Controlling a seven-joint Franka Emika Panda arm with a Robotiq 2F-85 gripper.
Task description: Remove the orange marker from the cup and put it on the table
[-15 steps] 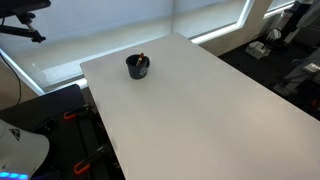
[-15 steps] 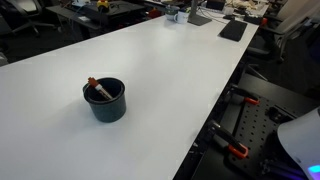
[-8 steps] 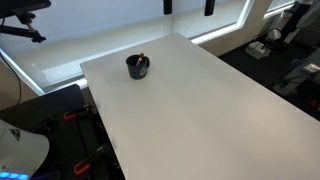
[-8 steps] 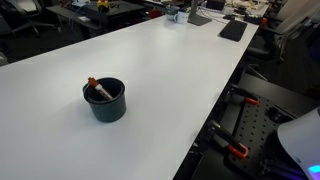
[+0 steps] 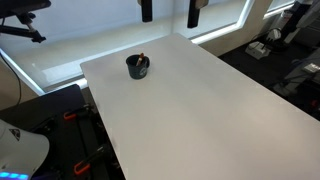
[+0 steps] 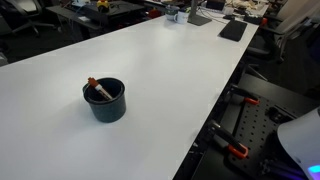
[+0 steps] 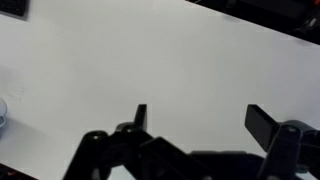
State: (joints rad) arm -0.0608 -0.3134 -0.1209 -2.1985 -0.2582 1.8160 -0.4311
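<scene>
A small black cup [image 5: 138, 67] stands on the white table [image 5: 210, 110] near its far left corner. It also shows in an exterior view [image 6: 105, 101]. The orange marker [image 6: 98, 89] leans inside the cup with its top end above the rim; in an exterior view [image 5: 142, 59] it shows as a small orange tip. My gripper [image 5: 170, 12] hangs high above the table's far edge, up and to the right of the cup, with fingers wide apart. In the wrist view the gripper [image 7: 200, 120] is open and empty over bare white table.
Dark objects [image 6: 232, 30] and clutter lie at the table's far end. A black frame with orange clamps [image 6: 245, 125] stands beside the table's edge. Bright windows [image 5: 90, 30] run behind the table.
My gripper has come down into an exterior view from the top and shifted left, toward the cup. The cup and marker have not moved.
</scene>
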